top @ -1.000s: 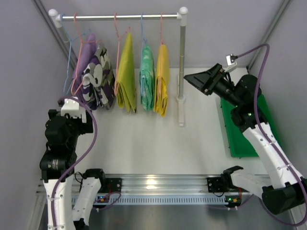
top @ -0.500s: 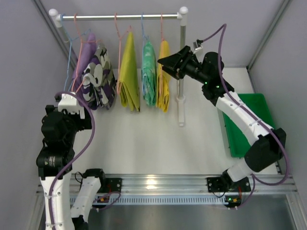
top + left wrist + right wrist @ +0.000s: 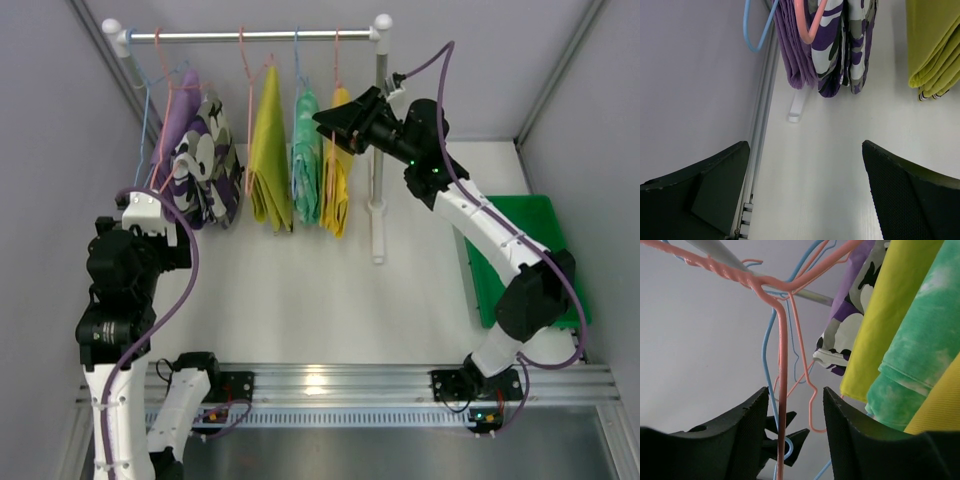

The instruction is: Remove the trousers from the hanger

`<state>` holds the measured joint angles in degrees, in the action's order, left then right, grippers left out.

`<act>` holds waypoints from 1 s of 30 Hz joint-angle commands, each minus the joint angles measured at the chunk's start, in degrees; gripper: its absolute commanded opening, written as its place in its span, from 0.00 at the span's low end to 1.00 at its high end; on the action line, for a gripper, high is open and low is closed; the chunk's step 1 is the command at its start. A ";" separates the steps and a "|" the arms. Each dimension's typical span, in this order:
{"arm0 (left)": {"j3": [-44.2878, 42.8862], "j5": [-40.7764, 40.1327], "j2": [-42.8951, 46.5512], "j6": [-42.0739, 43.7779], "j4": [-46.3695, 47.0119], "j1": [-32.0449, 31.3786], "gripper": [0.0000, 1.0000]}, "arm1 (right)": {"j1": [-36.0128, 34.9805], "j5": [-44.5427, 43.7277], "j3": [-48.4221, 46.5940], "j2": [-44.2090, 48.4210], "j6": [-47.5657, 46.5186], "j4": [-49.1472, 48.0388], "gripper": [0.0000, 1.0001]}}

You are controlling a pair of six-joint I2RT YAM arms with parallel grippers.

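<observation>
I'm looking into a lab test cell: bare grey walls (image 3: 40,120) box in a white table (image 3: 300,290), an aluminium rail (image 3: 330,378) along its near edge, a small rack (image 3: 210,36) on it.

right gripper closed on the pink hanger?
No, the right gripper has its fingers well apart, with the pink hanger wire running through the gap between them.

The scene is taken from high above the near edge by the top external view, faced down over the worktop (image 3: 300,290) to the rack (image 3: 210,36). The left wrist view is set low, aimed at the lower ends of the camouflage garment (image 3: 845,45) and olive-yellow trousers (image 3: 935,45). The right wrist view is tilted upward, close to a pink hanger (image 3: 782,365); the camouflage garment is shared by all three
</observation>
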<state>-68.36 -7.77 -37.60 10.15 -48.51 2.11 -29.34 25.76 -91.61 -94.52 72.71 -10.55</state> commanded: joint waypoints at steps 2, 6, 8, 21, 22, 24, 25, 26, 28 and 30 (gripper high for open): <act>-1.95 -0.23 -0.63 -0.13 0.87 0.26 0.99 | -2.56 0.96 -0.24 1.18 3.14 -4.66 0.45; -3.88 0.39 -1.24 -1.71 0.96 0.26 0.99 | -3.53 1.14 0.38 1.79 3.67 -3.96 0.40; -4.76 1.09 -1.50 -2.24 1.05 0.26 0.99 | -3.70 1.31 -0.14 1.71 3.67 -3.52 0.34; -4.59 1.53 -1.95 -2.59 2.10 0.26 0.99 | -3.88 2.02 3.11 4.96 4.73 -0.44 0.38; -4.59 1.44 -1.95 -2.68 2.11 0.26 0.99 | -3.88 2.10 3.19 5.05 4.38 -0.35 0.38; -4.50 1.44 -1.86 -2.68 2.19 0.26 0.99 | -3.97 2.10 3.11 5.05 3.94 -0.18 0.30; -4.50 1.36 -1.77 -2.68 2.11 0.26 0.99 | -3.97 2.10 3.02 4.96 3.85 -0.18 0.27; -4.42 1.35 -1.68 -2.68 2.11 0.26 0.99 | -3.97 2.19 2.85 4.79 3.85 -0.18 0.22; -4.42 1.18 -1.68 -2.77 2.19 0.26 0.99 | -3.97 2.28 2.76 4.78 3.93 -0.09 0.17; -4.24 1.35 -1.60 -2.77 2.19 0.26 0.99 | -3.97 2.45 2.23 4.61 4.11 0.17 0.09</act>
<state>-72.25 -6.87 -39.03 8.29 -48.60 2.11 -32.12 27.31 -88.49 -92.60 76.58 -9.85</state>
